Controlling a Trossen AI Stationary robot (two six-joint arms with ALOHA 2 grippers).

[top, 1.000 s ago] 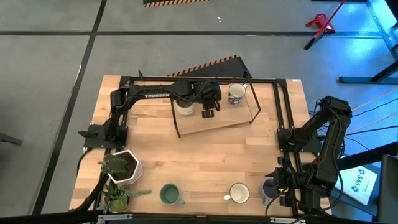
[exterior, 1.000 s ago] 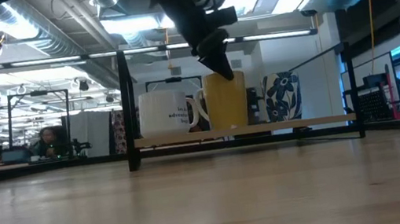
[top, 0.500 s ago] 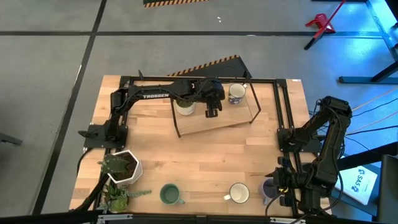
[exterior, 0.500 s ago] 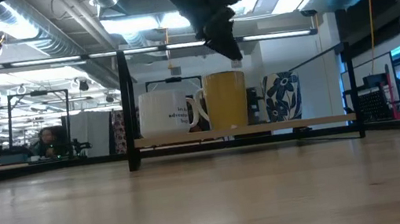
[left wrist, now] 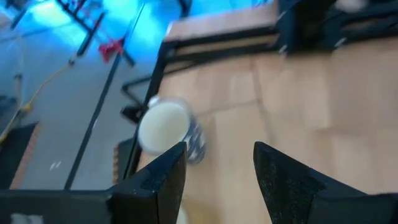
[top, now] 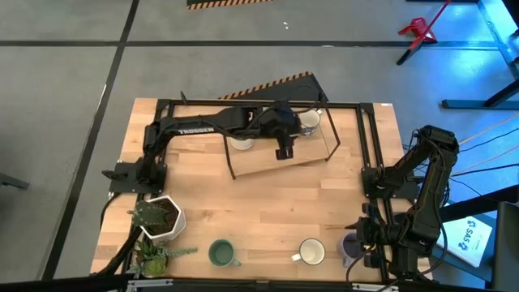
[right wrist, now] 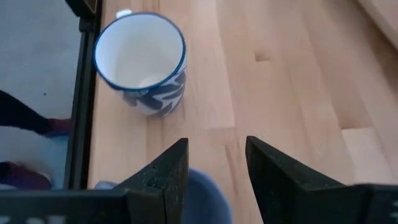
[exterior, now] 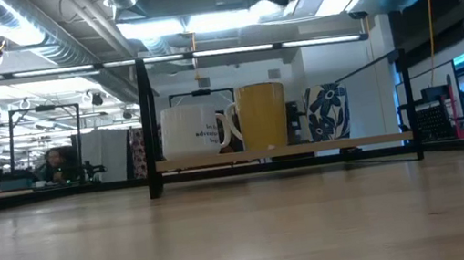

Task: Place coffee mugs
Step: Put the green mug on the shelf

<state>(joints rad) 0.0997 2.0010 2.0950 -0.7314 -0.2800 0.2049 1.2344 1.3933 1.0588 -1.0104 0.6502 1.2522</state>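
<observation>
Three coffee mugs stand in a row on the raised wooden shelf (top: 304,154) at the table's far side: a white one (exterior: 195,131), an olive-yellow one (exterior: 262,116) and a blue-patterned one (exterior: 326,113). My left gripper (left wrist: 217,168) hovers open high above the shelf (top: 284,152), touching nothing, with the blue-patterned mug (left wrist: 168,127) below it. Near the front edge stand a green mug (top: 220,253), a white mug with blue marks (right wrist: 142,62) and a lavender mug (top: 350,246). My right gripper (right wrist: 214,180) is open just above the lavender mug (right wrist: 205,199). My right gripper comes toward the lavender mug's rim (right wrist: 208,190) from above at a slant. I cannot tell whether the fingers touch it. The mug stands on the table.
A white hexagonal plant pot (top: 158,219) and a second plant (top: 154,258) stand at the near left. A black metal frame (top: 369,138) runs along the far and right sides. Bare wood lies mid-table.
My left gripper has risen from the olive-yellow mug's rim and gone a little toward the table's right and near edge. It now hangs well above the shelf. The mug stays standing between the other two.
</observation>
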